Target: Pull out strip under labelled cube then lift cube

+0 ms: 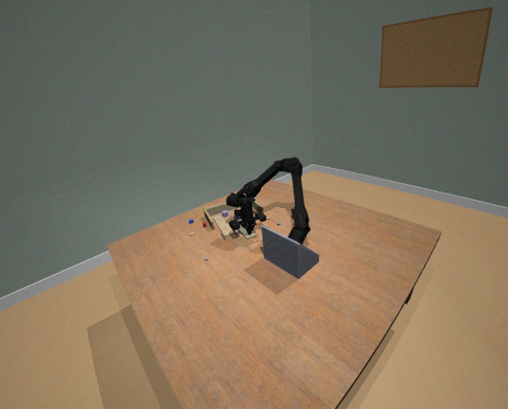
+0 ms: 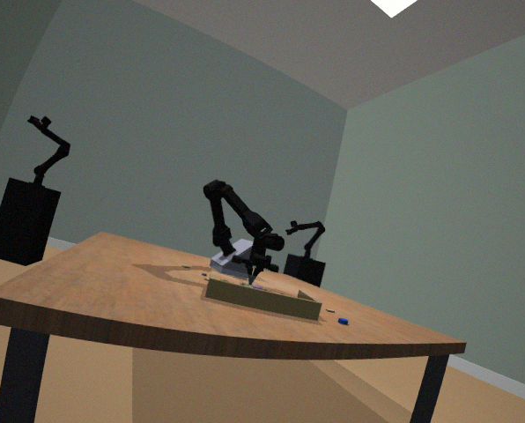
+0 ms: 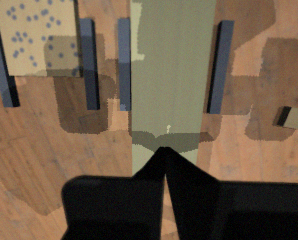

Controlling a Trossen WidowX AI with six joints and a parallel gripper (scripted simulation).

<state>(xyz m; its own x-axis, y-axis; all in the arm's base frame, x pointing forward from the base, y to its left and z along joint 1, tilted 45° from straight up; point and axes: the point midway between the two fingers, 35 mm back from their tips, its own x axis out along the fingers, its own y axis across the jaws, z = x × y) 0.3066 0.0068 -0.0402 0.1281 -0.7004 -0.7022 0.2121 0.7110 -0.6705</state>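
My gripper is shut with nothing seen between its fingers. Its tips are over the near part of the plain green strip, touching or just above it; I cannot tell which. In the wrist view this strip runs between two blue rails and its near end reaches past them, under the fingers. A pale strip with blue dots lies to the left, its end between its own rails. In the top view a purple cube sits near the tray's back wall; another purple shape is partly behind the gripper. No label is readable.
The low tray wall stands behind the strips. A grey angled panel stands near the arm base. A blue piece and a red piece lie outside the tray. A small tan block lies right of the rails.
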